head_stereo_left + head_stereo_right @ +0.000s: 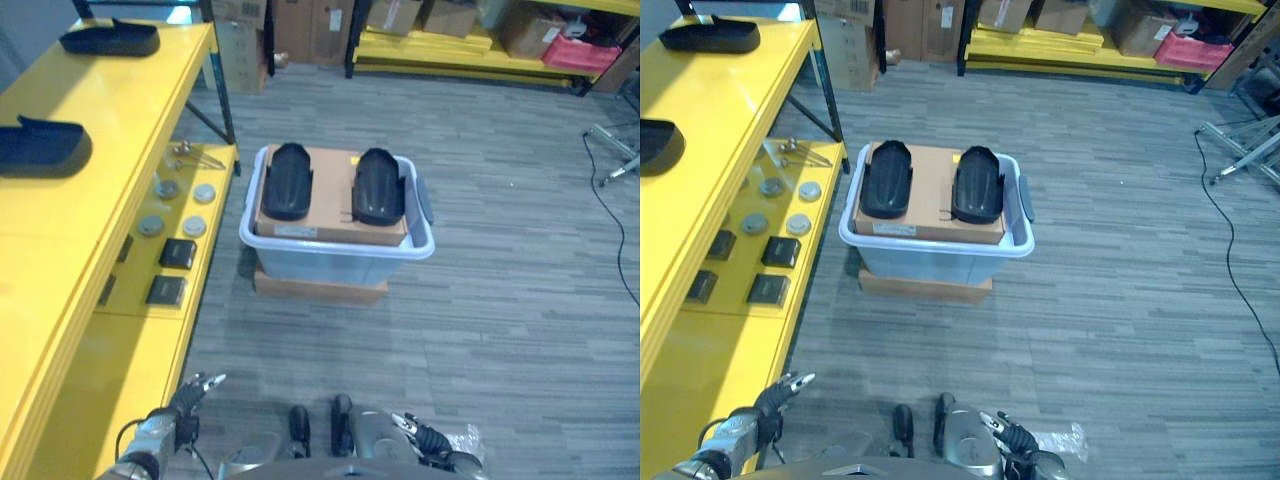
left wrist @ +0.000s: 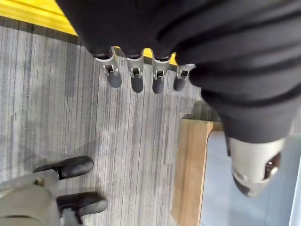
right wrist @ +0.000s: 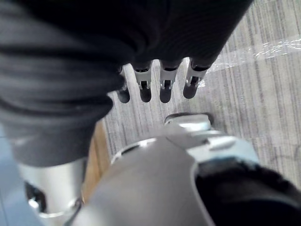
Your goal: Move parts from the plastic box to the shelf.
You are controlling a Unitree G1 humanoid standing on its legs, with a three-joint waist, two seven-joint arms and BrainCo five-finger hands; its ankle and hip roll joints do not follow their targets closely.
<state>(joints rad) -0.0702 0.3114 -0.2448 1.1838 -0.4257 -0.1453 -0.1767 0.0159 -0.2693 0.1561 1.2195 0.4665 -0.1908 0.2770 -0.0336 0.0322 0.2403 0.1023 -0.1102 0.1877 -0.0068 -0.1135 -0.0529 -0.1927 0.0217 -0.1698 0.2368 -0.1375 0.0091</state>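
Left wrist view: the left hand is seen with its fingers straight and relaxed, nothing held between them, above the grey floor. In the right wrist view the right hand is likewise shown with fingers extended and nothing grasped. In the left eye view both hands are found low at the near edge, the left one by the yellow shelf, the right one beside a scrap of clear plastic wrap lying on the floor.

Further out, a pale plastic box is set on a flat cardboard base on the floor, just beside the shelf. A cardboard box sits inside the plastic box, and two black parts are placed on it side by side. Two more black parts are seen on the upper shelf level, well apart. On the lower shelf level, round metal discs and small dark square blocks are laid out. Cardboard boxes are stacked on the far side.
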